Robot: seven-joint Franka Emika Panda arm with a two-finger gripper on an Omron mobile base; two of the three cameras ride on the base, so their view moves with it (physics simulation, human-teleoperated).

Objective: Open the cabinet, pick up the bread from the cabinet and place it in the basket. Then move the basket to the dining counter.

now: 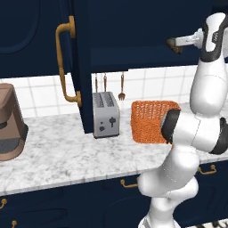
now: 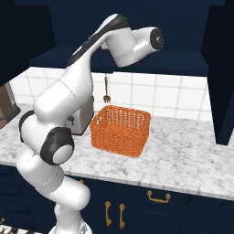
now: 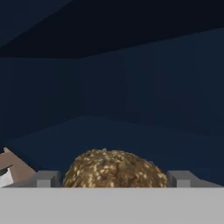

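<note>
The cabinet (image 1: pixel 133 26) stands open, its left door (image 1: pixel 80 67) swung out toward me with its gold handle (image 1: pixel 62 62). My arm reaches up into it. In my gripper is the bread (image 3: pixel 114 168), a lumpy golden-brown roll. My gripper (image 3: pixel 113 178) is closed, one fingertip (image 3: pixel 47 178) on each side of the roll with no gap between pad and crust. From the left base view the gripper (image 1: pixel 174 44) is at the shelf's level. The orange basket (image 1: pixel 151 120) (image 2: pixel 121 130) sits empty on the worktop below. The dining counter is out of view.
A silver toaster (image 1: pixel 106 115) stands left of the basket, by the open door's lower edge. A brown coffee machine (image 1: pixel 9 122) is at the far left. Utensils (image 1: pixel 121 87) hang on the tiled wall. The right cabinet door (image 2: pixel 224 68) hangs open over the marble worktop (image 2: pixel 183 155).
</note>
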